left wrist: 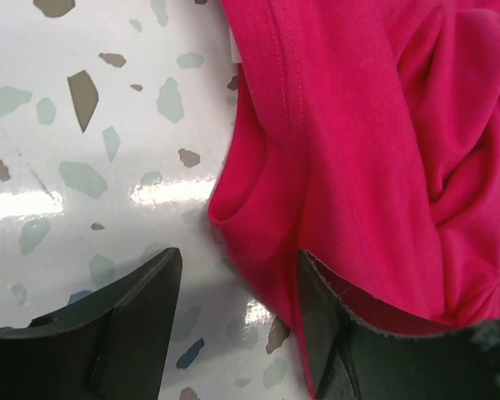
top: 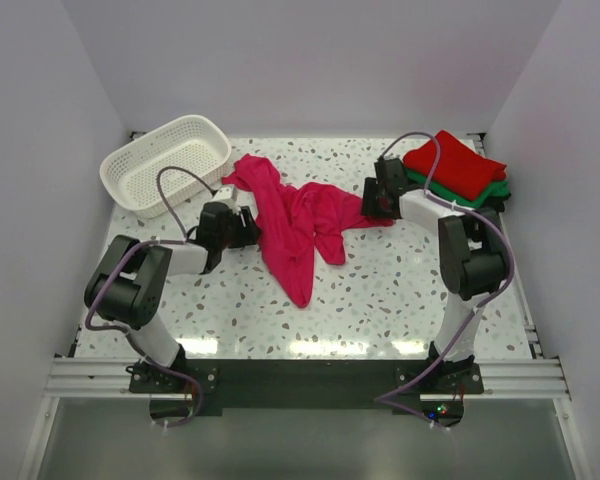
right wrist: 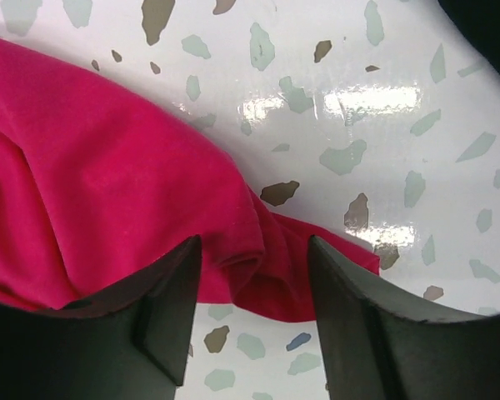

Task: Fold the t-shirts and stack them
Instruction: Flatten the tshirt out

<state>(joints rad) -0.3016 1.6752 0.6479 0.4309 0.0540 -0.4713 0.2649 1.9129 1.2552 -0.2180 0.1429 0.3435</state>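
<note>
Left hand (left wrist: 236,265), lowered to the desk (top: 380,290), straddles the left edge of the crumpled magenta-pink t-shirt (top: 295,225), fingers apart, unclenched. Right hand (right wrist: 254,250) likewise straddles its right edge, fingers apart. Shirt lies mid-desk.

light: bright, overhead | glare: white streaks on glossy table (right wrist: 371,100) | focus: sharp, soft shadows

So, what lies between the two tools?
The crumpled magenta t-shirt, reaching from the left tool to the right tool; the top view shows it.
</note>
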